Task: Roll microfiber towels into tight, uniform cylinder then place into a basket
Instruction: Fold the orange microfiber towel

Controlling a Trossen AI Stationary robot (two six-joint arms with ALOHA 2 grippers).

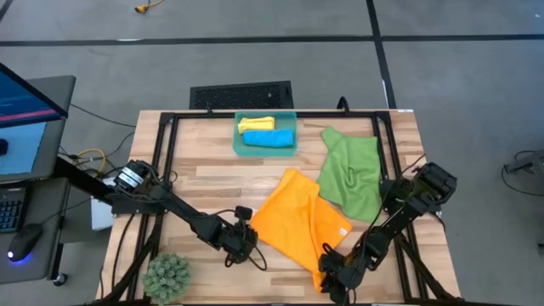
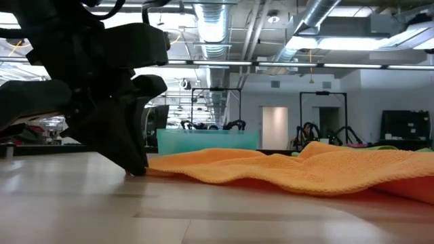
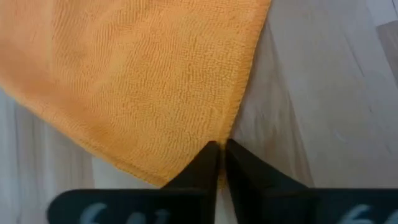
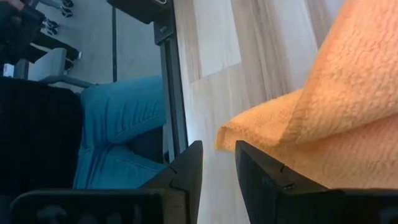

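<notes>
Left gripper (image 1: 244, 240) is low at the table's near-left, fingers pinched together. Right gripper (image 1: 330, 270) is down at the near edge, fingers (image 4: 186, 171) slightly parted.

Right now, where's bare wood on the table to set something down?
Free: the strip left of the translucent teal plastic basket, above the left arm; also the patch between basket and spread orange microfiber towel.

Crowded: near edge, where the left gripper, shut, pinches the orange corner and the right gripper works its other corner; the green towel fills the right side.
</notes>
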